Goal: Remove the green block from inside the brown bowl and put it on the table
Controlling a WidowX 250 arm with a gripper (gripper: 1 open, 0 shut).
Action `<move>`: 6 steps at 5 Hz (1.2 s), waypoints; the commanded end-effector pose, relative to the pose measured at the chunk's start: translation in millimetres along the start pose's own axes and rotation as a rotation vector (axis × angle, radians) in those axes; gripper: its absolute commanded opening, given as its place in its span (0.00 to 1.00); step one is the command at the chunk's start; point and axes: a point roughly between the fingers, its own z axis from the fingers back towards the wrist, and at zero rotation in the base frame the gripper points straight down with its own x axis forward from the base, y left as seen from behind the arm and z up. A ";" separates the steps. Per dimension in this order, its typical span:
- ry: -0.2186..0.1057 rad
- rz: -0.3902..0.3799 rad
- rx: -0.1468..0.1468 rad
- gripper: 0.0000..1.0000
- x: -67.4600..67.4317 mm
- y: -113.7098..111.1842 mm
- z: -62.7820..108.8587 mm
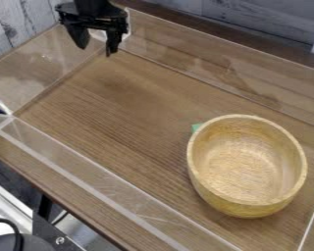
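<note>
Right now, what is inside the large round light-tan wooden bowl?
The large round light-tan wooden bowl shows only bare wood grain inside; its near inner wall is hidden by the rim. The tiny light-green block lies outside, on the brown wood-grain table, beside the rim.

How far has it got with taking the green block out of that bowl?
It looks nearly finished. The brown bowl is empty inside, and a small green block lies on the table just outside the bowl's rim on its upper left. The gripper hangs at the far left corner, well away from both, jaws open and holding nothing. Nothing obvious is left except perhaps pulling back.
</note>
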 end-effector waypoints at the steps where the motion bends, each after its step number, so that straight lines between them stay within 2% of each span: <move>1: -0.060 -0.010 0.000 1.00 5.4 3.3 2.7; 3: -0.074 -0.026 0.013 1.00 8.3 2.6 2.9; 5: -0.065 -0.098 0.036 1.00 14.9 6.7 -17.4; 6: -0.050 -0.056 0.016 1.00 16.0 5.3 -19.7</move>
